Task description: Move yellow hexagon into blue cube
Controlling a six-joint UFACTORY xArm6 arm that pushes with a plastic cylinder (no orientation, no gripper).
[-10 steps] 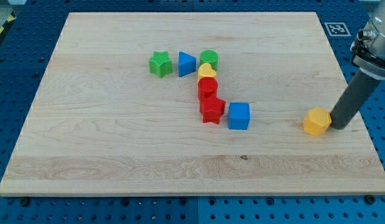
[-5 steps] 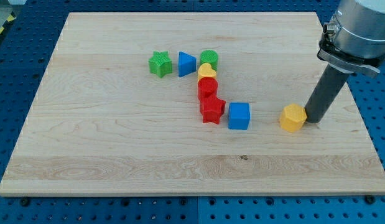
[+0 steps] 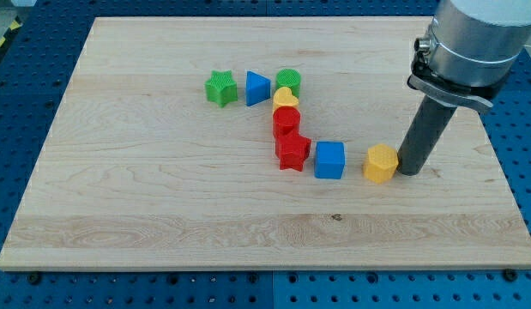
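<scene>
Nearest on the wooden board (image 3: 162,232), toward the right, the yellow hexagon (image 3: 381,163) sits a short gap right of the blue cube (image 3: 329,160). The rod's tip (image 3: 408,172) touches the hexagon's right side, placed there, it seems, to shove it left into the cube. The arm has no jaws, only this rod. Left of the cube lies a red star (image 3: 292,152); farther back, a red block (image 3: 286,123), a yellow heart (image 3: 286,98), a green round block (image 3: 289,81), a blue triangle (image 3: 257,88) and a green star (image 3: 220,87). Eight blocks: two each of yellow, blue, red and green.
</scene>
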